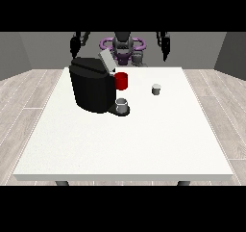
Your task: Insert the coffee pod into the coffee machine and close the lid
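Note:
A black coffee machine (91,89) stands on the white table (125,139) at the left of middle. Its grey lid (106,61) is tilted up and open. A small grey cup (122,104) sits on the machine's base at its front. A red pod holder is fixed to the right side of the machine. The small grey coffee pod (156,89) rests on the table, apart, right of the red pod holder. The hand at the view's left (74,45) hangs raised above the machine's back. The hand at the view's right (165,47) is raised behind the table's far edge, well away from the pod.
The robot's torso (123,47) is at the table's far edge in the middle. Wood flooring surrounds the table on both sides.

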`<action>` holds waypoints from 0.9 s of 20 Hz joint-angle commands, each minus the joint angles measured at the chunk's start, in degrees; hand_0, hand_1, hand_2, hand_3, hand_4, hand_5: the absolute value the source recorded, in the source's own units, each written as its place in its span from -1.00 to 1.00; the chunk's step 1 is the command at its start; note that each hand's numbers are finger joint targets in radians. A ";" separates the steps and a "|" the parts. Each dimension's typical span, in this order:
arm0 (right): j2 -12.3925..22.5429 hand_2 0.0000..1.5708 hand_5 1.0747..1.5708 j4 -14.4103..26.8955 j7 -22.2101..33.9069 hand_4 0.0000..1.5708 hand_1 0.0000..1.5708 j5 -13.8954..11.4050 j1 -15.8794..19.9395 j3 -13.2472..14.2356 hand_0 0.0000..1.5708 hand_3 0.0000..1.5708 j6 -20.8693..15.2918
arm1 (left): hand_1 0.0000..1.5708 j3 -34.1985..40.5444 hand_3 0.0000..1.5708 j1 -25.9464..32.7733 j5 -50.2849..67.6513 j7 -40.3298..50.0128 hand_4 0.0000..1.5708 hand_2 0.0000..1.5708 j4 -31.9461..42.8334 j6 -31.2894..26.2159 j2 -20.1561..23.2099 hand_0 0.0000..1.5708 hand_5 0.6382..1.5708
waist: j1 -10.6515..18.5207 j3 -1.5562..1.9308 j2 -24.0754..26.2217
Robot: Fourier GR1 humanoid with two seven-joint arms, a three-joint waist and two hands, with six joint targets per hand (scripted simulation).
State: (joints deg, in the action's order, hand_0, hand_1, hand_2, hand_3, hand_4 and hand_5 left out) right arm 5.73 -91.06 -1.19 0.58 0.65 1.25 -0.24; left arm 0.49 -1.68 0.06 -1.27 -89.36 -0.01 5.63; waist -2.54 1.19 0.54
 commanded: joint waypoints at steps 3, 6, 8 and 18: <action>0.46 -1.00 1.00 2.20 -1.52 -1.00 -1.00 1.74 0.23 0.90 -1.00 -1.00 2.31 | -1.00 -2.33 -1.00 -0.23 -5.73 -4.10 -1.00 -1.00 1.44 -3.98 5.45 -1.00 1.00 | 0.81 -1.18 -1.03; -0.33 -1.00 1.00 2.53 -0.36 -1.00 -1.00 1.85 -1.04 -0.32 -1.00 -1.00 2.74 | -1.00 -3.52 -1.00 0.24 -10.10 -6.58 -1.00 -1.00 1.59 -7.80 12.11 -1.00 1.00 | 0.50 -1.17 -0.85; 0.21 -1.00 1.00 0.96 -2.28 -1.00 -1.00 -6.84 2.41 -1.19 -1.00 -1.00 -4.46 | -1.00 0.26 -1.00 -7.48 -10.67 -1.43 -1.00 -1.00 4.61 -9.25 17.86 -1.00 1.00 | -3.88 -1.18 -5.59; -4.22 -1.00 1.00 -3.07 3.73 -1.00 -1.00 -13.79 9.81 -7.40 -1.00 -1.00 -9.48 | -1.00 1.59 -1.00 -19.18 -17.07 -1.86 -1.00 -1.00 21.27 -11.43 22.65 -1.00 1.00 | -8.20 -1.24 -12.96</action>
State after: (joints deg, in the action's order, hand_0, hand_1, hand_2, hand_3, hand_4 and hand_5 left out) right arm 2.82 -92.44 -0.56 -10.11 6.96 -3.76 -7.86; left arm 1.57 -16.27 -14.81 -2.81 -74.12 -10.40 26.26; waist -9.26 -0.01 -9.36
